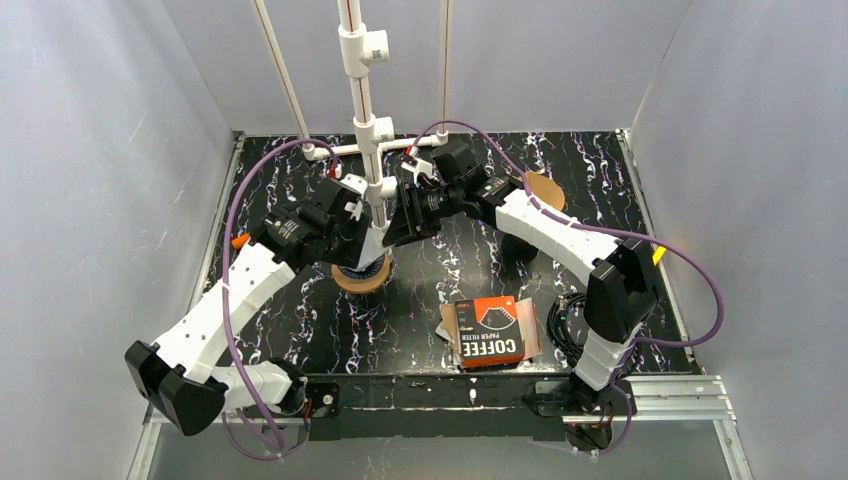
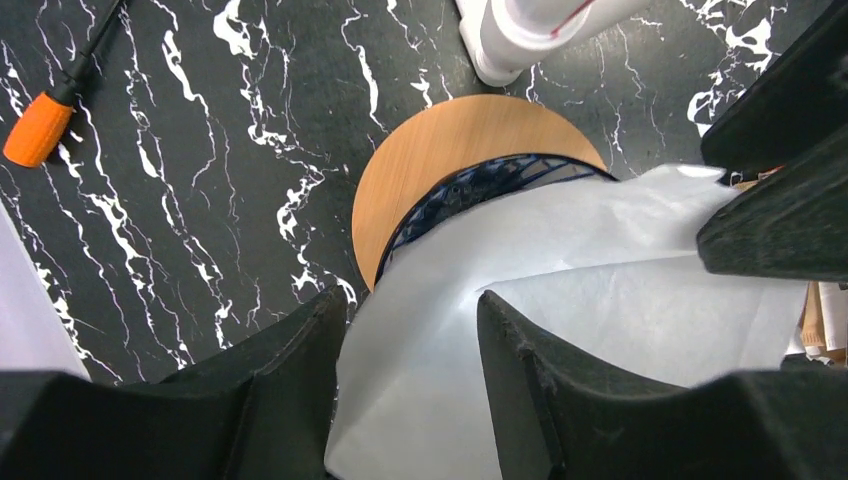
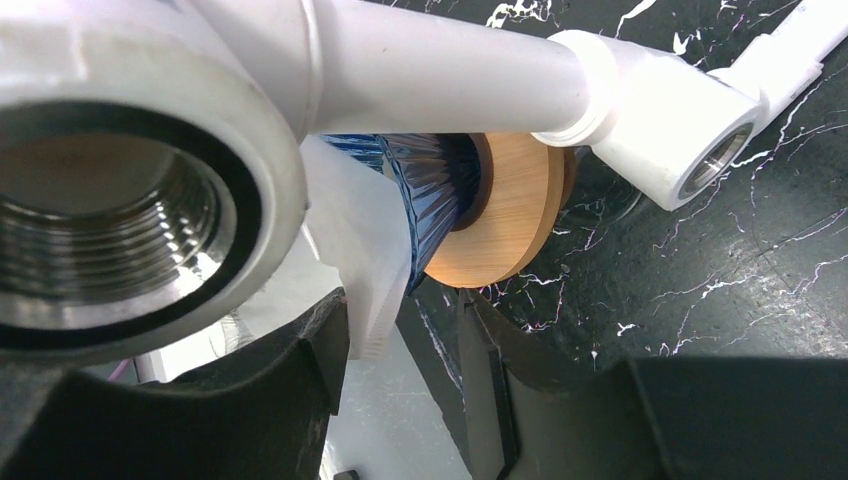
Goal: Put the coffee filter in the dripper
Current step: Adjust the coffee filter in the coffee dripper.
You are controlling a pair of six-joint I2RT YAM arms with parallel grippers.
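Note:
The dark blue ribbed dripper (image 1: 364,268) stands on its round wooden base (image 2: 430,150) at the foot of the white pipe stand. A white paper coffee filter (image 2: 560,270) sits in its top and spreads over the rim. My left gripper (image 2: 410,320) is open, its fingers straddling the filter's near side. My right gripper (image 3: 400,310) is open beside the dripper (image 3: 435,185), and the filter's crimped seam (image 3: 375,290) hangs by its left finger. In the top view both grippers, left (image 1: 358,236) and right (image 1: 398,230), meet over the filter (image 1: 373,246).
The white PVC pipe stand (image 1: 365,110) rises just behind the dripper, and its fitting (image 3: 130,180) fills the right wrist view. An orange and black coffee filter box (image 1: 492,332) lies at the front centre. An orange-tipped tool (image 2: 38,130) lies to the left. A wooden disc (image 1: 545,188) lies at the back right.

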